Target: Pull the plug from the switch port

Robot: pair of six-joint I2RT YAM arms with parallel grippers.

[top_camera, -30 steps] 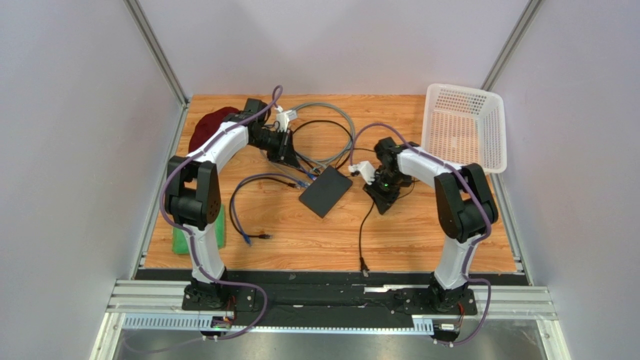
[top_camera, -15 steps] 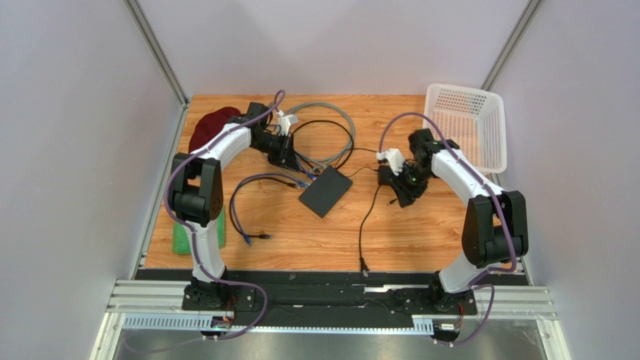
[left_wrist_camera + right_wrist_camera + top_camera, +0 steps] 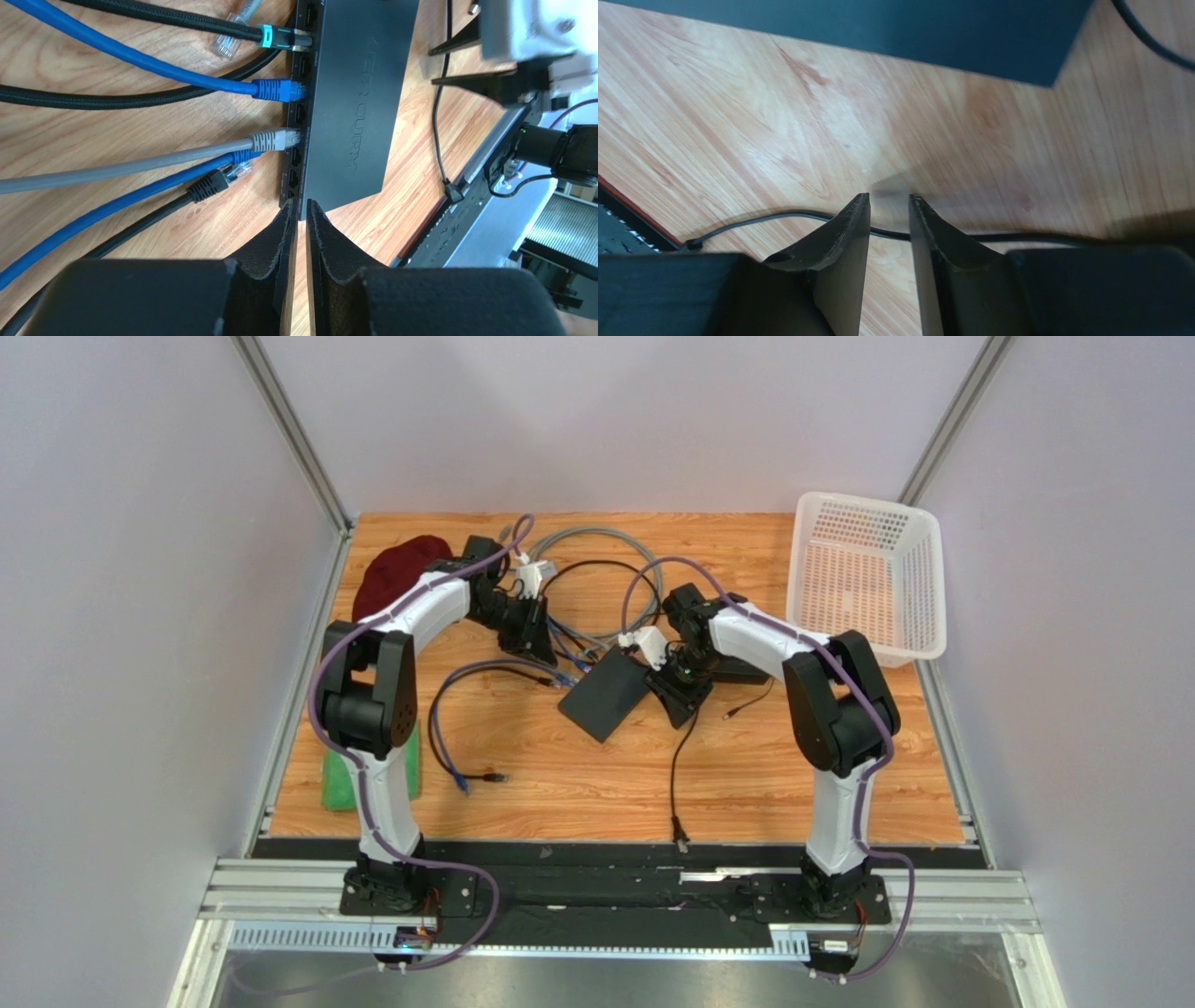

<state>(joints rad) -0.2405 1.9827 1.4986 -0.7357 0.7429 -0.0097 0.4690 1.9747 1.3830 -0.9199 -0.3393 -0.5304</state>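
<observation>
The switch [image 3: 603,697] is a flat black box lying slantwise mid-table; in the left wrist view [image 3: 358,105] its socket edge faces left. Three plugs sit in its sockets: a black one with a teal band [image 3: 281,36], a blue one [image 3: 277,89] and a grey one [image 3: 274,140]. My left gripper [image 3: 540,641] hovers just off the socket edge's near corner, jaws almost together and empty [image 3: 300,210]. My right gripper [image 3: 679,697] is low beside the switch's opposite edge [image 3: 878,28], jaws a little apart and empty [image 3: 884,199], over a thin black cable [image 3: 773,217].
Loose unplugged ends lie by the sockets: a clear one [image 3: 230,43], a blue-cabled one [image 3: 238,170], a black one [image 3: 207,185]. Cable loops lie behind the switch [image 3: 596,581]. A white basket [image 3: 867,574] stands back right, a maroon cloth [image 3: 393,567] back left, a green pad [image 3: 337,777] near left.
My right arm swung out right toward the basket, then came back left and now sits against the switch's right side. My left gripper barely shifted.
</observation>
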